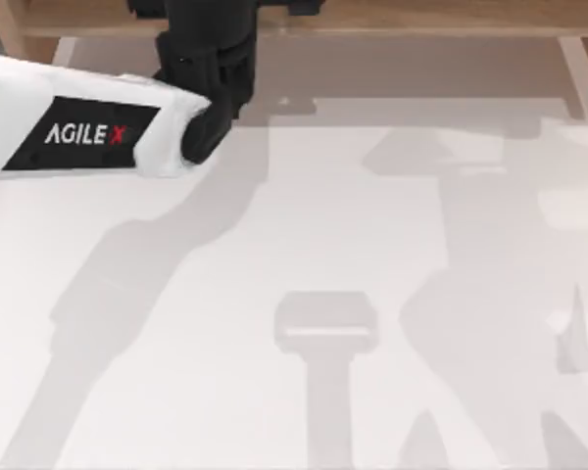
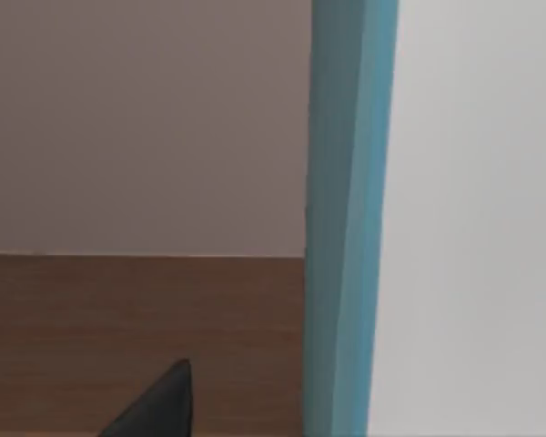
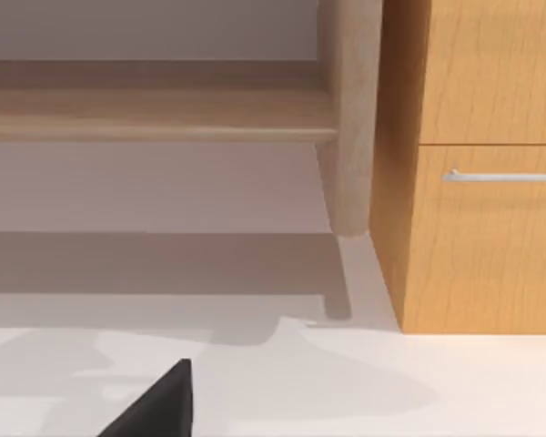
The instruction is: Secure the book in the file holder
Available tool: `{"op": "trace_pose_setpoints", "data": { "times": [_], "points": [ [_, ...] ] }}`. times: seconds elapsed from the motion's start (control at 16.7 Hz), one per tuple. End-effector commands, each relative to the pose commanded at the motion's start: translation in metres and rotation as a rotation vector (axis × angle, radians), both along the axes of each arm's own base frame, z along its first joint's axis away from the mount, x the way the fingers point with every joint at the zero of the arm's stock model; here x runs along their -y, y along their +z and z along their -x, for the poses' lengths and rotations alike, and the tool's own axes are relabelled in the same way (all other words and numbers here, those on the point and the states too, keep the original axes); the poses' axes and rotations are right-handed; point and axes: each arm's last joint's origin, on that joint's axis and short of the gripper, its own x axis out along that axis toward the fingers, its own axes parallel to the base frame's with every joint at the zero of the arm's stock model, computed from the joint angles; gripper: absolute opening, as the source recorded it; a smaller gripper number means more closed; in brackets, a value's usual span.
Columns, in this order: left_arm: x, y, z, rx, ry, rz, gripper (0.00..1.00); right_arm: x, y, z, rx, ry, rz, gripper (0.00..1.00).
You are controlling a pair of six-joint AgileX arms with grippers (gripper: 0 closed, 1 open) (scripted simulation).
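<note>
The book stands upright right in front of my left wrist camera, with its cyan edge point(image 2: 346, 218) toward me and its white face point(image 2: 478, 218) beside it. One black fingertip point(image 2: 159, 405) of my left gripper shows a little apart from the cyan edge, with a gap between them. In the top view my left gripper point(image 1: 211, 59) reaches to the table's far edge at the upper left. The file holder is hidden. Brown wood point(image 2: 136, 337) lies behind the book; I cannot tell what it belongs to. One fingertip point(image 3: 159, 405) of my right gripper hangs over bare table.
A long wooden board point(image 1: 372, 15) on legs point(image 3: 350, 118) runs along the back of the table. An orange-brown cabinet point(image 3: 482, 237) with a drawer handle point(image 3: 505, 175) stands beside that leg. The white tabletop point(image 1: 304, 294) carries only shadows.
</note>
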Motion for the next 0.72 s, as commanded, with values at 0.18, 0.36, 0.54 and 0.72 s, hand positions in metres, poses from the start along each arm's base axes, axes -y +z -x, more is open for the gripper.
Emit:
{"op": "trace_pose_setpoints", "data": {
  "times": [0.18,0.36,0.54,0.72],
  "points": [
    [0.0000,0.0000,0.0000,0.000,0.000,0.000,0.77,0.0000,0.0000,0.0000,0.000,0.000,0.000,1.00],
    [0.0000,0.0000,0.0000,0.000,0.000,0.000,0.55,0.0000,0.0000,0.0000,0.000,0.000,0.000,1.00],
    [0.0000,0.0000,0.0000,0.000,0.000,0.000,0.32,0.0000,0.0000,0.0000,0.000,0.000,0.000,1.00],
    [0.0000,0.0000,0.0000,0.000,0.000,0.000,0.10,0.0000,0.0000,0.0000,0.000,0.000,0.000,1.00]
  ]
}}
